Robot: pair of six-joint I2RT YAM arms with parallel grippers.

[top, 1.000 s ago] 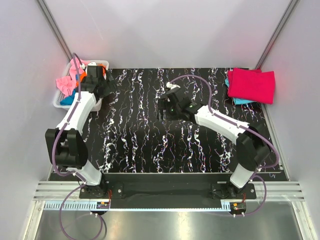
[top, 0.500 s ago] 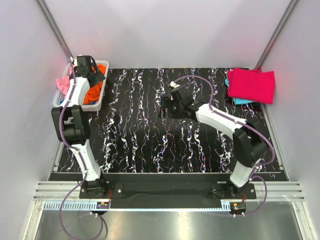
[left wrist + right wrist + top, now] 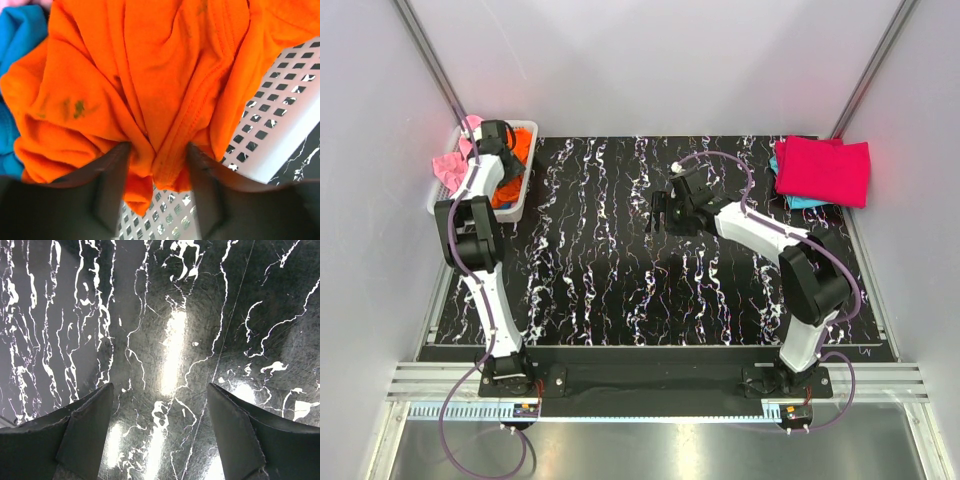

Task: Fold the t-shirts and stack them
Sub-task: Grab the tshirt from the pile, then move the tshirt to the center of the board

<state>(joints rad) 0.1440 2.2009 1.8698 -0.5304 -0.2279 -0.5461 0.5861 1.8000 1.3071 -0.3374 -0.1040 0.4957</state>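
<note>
The orange t-shirt [image 3: 150,90] lies crumpled in the white lattice basket [image 3: 280,135] at the worktop's [image 3: 170,340] far left, and the left fingers [image 3: 107,185] are closing around one bunched fold of it, a blue t-shirt [image 3: 22,30] just beside. We judge the coming hold thin (only a ridge of cloth is between the fingers): on lifting, the fold could slip free, or drag the basket along. The right fingers [image 3: 85,430] are spread wide above the worktop, holding nothing, well apart from the basket.
</note>
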